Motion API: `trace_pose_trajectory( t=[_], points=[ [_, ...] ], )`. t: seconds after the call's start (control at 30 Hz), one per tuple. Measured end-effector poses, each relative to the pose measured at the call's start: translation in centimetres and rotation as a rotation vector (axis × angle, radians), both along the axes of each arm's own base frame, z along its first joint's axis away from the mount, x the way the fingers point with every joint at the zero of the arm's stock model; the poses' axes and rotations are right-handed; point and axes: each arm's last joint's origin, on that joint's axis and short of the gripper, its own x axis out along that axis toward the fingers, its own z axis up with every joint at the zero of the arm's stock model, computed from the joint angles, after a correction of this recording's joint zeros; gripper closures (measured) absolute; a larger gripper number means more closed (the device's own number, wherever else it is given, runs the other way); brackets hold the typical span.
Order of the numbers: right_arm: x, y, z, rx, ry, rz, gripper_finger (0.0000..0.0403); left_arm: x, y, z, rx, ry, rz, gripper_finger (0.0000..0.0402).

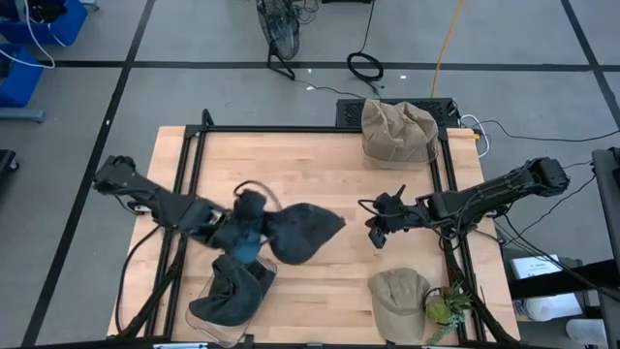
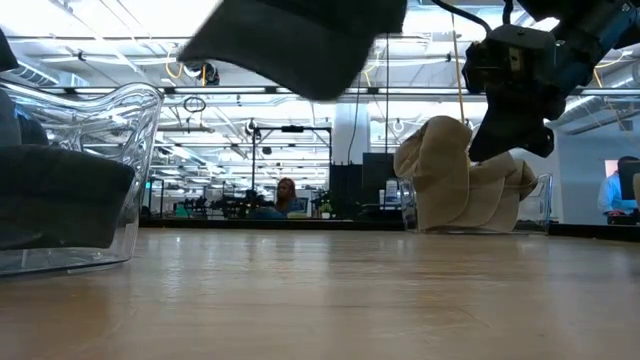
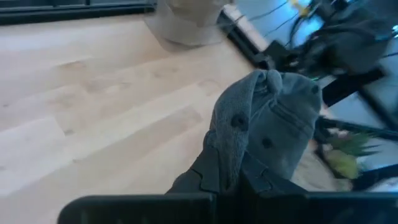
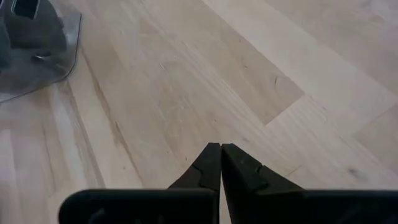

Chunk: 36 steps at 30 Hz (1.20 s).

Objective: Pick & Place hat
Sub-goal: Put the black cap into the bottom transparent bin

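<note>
Grey floor around a light wooden table (image 1: 310, 165); open hall beyond.
Black tape lines (image 1: 320, 66) cross the floor beyond the table. Past its far edge, rows of ceiling lights (image 2: 120, 50) run overhead; a seated person (image 2: 283, 196) is visible behind it.

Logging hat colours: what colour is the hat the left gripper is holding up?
Dark grey hat, clearest in the left wrist view.
</note>
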Motion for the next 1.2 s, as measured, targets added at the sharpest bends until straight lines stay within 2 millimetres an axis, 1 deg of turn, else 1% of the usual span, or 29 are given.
trace_pose_trajectory(
  t=[0.2, 0.3, 0.43, 0.57, 0.67, 0.83, 1.03, 1.2],
  points=[
    [0.0, 0.0, 0.0, -0.014, -0.001, 0.015, 0.0399, -2.3, -4.1, 0.2, -0.023, -0.130, 0.023, 0.0388],
    [0.0, 0.0, 0.0, -0.041, 0.003, 0.043, 0.0399, -3.3, -5.6, 0.3, -0.022, -0.213, 0.055, 0.0388],
    [0.0, 0.0, 0.0, -0.076, 0.008, 0.082, 0.0399, -4.0, -7.0, 0.8, 0.020, -0.347, 0.107, 0.0388],
    [0.0, 0.1, 0.0, -0.088, 0.018, 0.133, 0.0399, -3.2, -7.3, 1.5, 0.046, -0.402, 0.108, 0.0388],
    [0.0, 0.1, -0.1, -0.096, 0.022, 0.172, 0.0399, -2.0, -7.3, 2.0, 0.068, -0.434, 0.120, 0.0388],
    [0.0, 0.2, -0.1, -0.124, 0.025, 0.205, 0.0399, -0.3, -8.2, 2.5, 0.115, -0.420, 0.109, 0.0388],
    [0.0, 0.2, 0.0, -0.124, 0.023, 0.206, 0.0399, 0.8, -8.9, 3.9, 0.144, -0.350, 0.099, 0.0388],
    [0.0, 0.2, 0.0, -0.130, 0.022, 0.210, 0.0399, 0.6, -8.9, 4.9, 0.130, -0.249, 0.095, 0.0388]
  ],
)
